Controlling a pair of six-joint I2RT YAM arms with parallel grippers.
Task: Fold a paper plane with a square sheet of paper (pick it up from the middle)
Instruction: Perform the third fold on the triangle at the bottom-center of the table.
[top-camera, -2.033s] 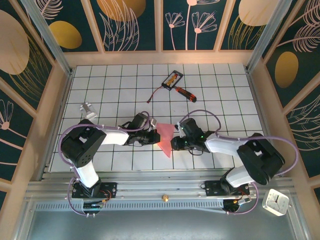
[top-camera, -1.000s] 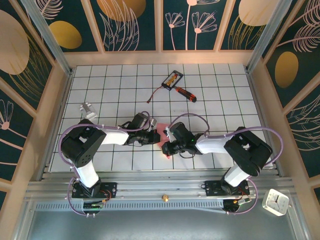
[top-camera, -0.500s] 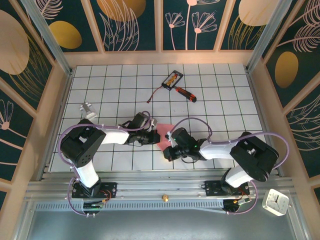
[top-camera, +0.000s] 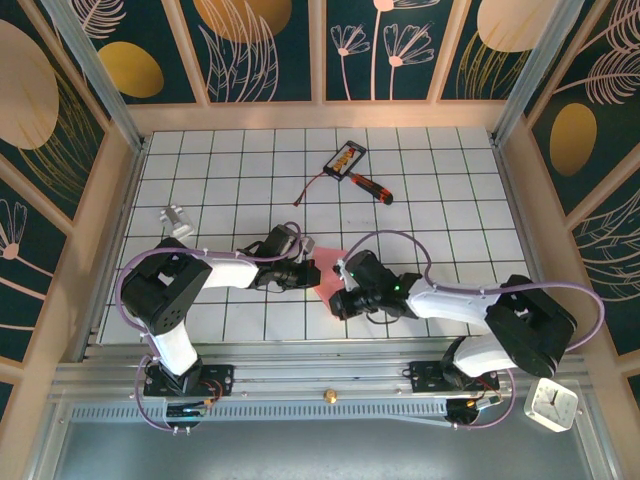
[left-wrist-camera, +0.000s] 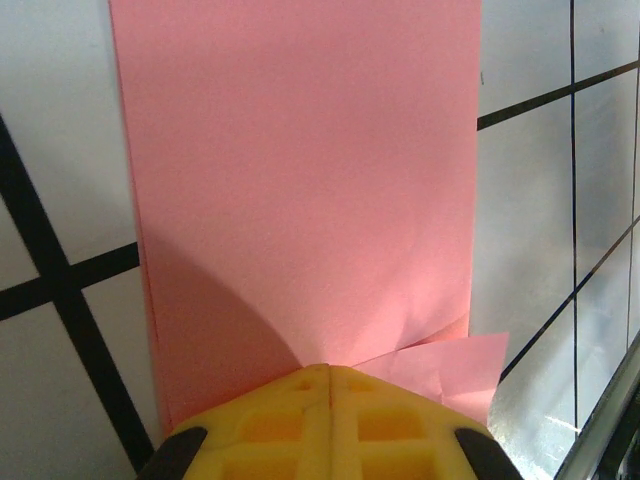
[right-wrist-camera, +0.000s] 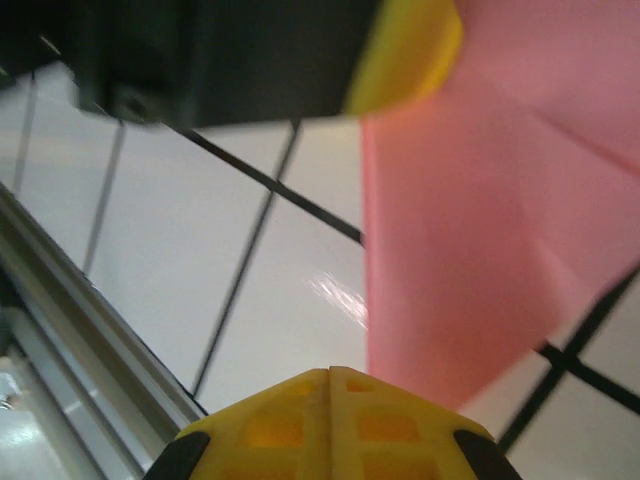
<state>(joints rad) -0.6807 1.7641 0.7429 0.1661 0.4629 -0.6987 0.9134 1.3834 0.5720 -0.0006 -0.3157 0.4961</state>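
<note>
Left wrist: left hand (left-wrist-camera: 330, 372) pinches the folded pink paper (left-wrist-camera: 300, 180), its long axis running straight away.

Nothing can be read — the black-and-orange card (top-camera: 346, 157) and the clock face (top-camera: 553, 404) are too small.

Front-centre of worktop (top-camera: 450, 215): paper (top-camera: 328, 272) lies flat between left pincer (top-camera: 312, 270) and right pincer (top-camera: 336, 297). Behind it, well apart: card (top-camera: 345, 158), with screwdriver (top-camera: 370, 186) just right of it.
</note>
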